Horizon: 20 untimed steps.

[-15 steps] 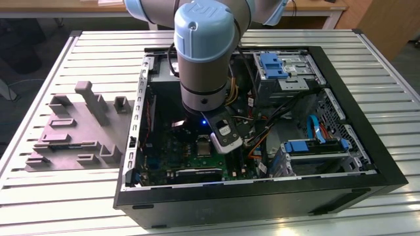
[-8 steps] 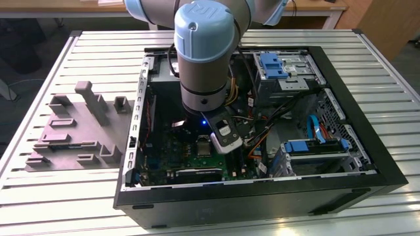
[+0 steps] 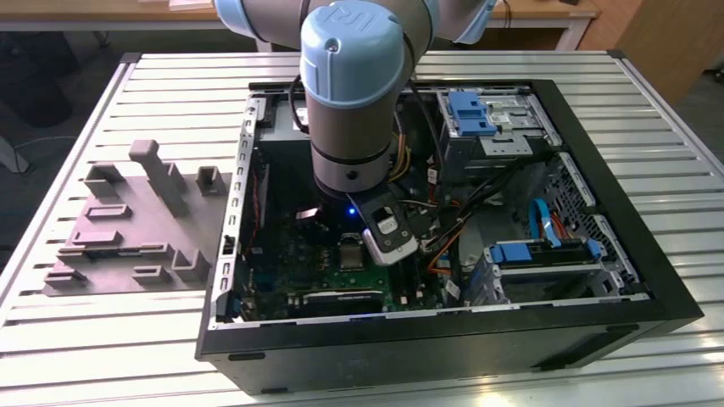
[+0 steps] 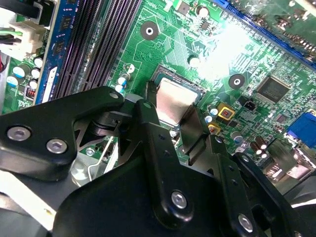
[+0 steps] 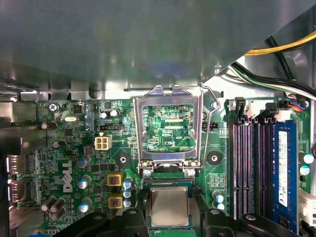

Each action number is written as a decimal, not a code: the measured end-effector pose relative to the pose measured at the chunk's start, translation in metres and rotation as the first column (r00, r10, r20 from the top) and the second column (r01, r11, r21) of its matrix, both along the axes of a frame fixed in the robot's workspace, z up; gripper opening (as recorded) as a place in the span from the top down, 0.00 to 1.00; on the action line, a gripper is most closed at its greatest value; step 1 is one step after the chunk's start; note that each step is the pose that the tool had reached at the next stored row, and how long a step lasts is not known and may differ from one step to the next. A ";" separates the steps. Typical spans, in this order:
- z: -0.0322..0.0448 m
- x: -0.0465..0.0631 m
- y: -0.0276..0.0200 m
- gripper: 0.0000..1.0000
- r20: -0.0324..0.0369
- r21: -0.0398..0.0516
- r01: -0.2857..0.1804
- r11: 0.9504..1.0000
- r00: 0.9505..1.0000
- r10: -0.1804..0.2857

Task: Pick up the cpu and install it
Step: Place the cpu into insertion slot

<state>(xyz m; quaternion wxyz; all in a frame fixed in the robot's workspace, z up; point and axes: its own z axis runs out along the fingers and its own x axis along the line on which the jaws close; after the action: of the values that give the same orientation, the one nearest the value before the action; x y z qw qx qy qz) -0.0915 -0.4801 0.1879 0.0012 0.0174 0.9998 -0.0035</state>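
The cpu [image 4: 174, 98], a small square chip with a silvery lid, lies flat in the socket on the green motherboard [image 4: 232, 44]. My gripper [image 4: 174, 102] straddles it. One black finger [image 4: 151, 106] lies against one edge and the other finger [image 4: 191, 126] against the opposite edge. In the first wrist view the cpu [image 5: 169, 206] sits just below the raised silver socket frame [image 5: 170, 131], with my gripper [image 5: 169, 200] closed on its sides. In the exterior view the arm's wrist [image 3: 359, 182] reaches down into the open computer case [image 3: 453, 339] over the socket area [image 3: 353, 252].
Memory slots [image 5: 252, 168] and a blue memory module [image 5: 282, 173] run beside the socket. Cables [image 5: 276, 74] and a grey metal box [image 5: 123, 39] hang close above. Drive cages with blue clips [image 3: 470, 114] fill the case's far side. A grey fixture plate [image 3: 130, 225] lies outside the case.
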 end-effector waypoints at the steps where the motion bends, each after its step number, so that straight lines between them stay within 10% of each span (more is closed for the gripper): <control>1: 0.0000 0.000 0.0000 0.56 0.000 0.000 0.000 1.000 1.000 0.000; 20: 0.0061 0.000 0.0000 0.49 0.000 0.003 0.000 1.000 1.000 0.000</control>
<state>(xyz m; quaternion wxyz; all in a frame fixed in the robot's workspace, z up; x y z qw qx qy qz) -0.0915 -0.4801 0.1940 0.0012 0.0174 0.9998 -0.0020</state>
